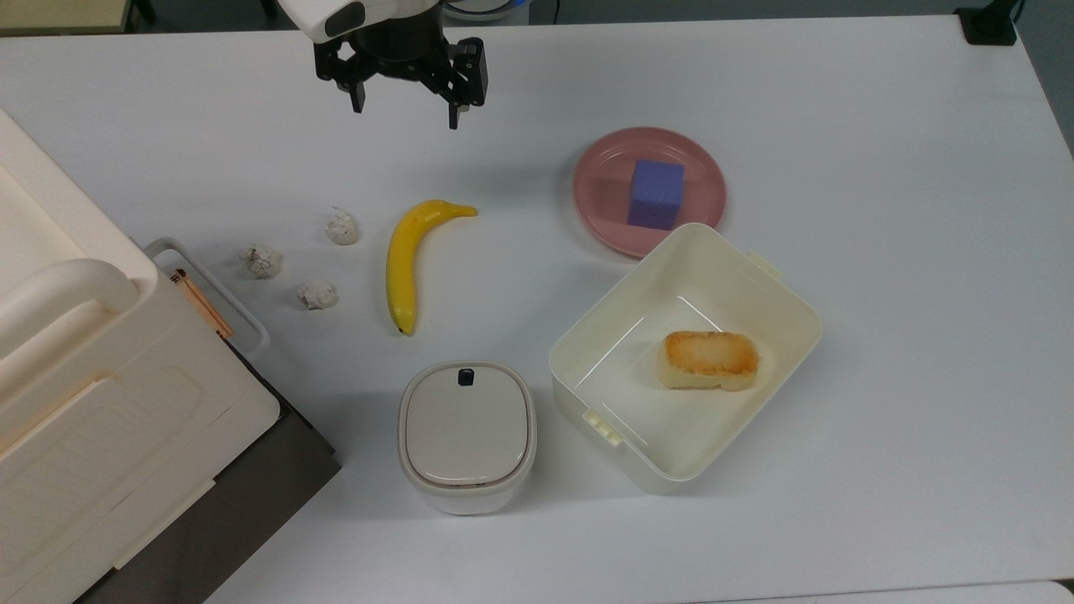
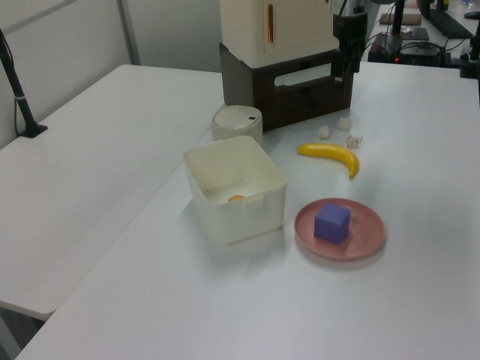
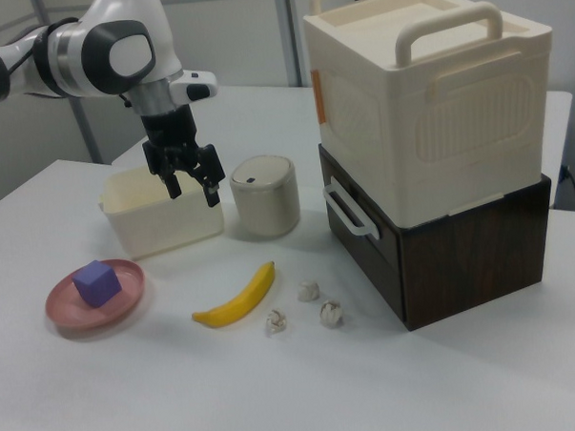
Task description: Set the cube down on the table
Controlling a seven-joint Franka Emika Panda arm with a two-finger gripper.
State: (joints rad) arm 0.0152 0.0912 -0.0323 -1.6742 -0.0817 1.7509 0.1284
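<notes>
Hand up off bench, fingers spread wide w/ nothing held; blue-purple cube sits on pink plate, well apart from hand, banana off to one side.

A: How is the top view set?
B: Overhead, looking straight down on the worktop.
A: And the 2 others?
B: Both oblique, from different sides; both share the banana and pink plate.

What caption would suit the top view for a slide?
Open gripper hovers above the table, away from the cube resting on the pink plate.
</notes>
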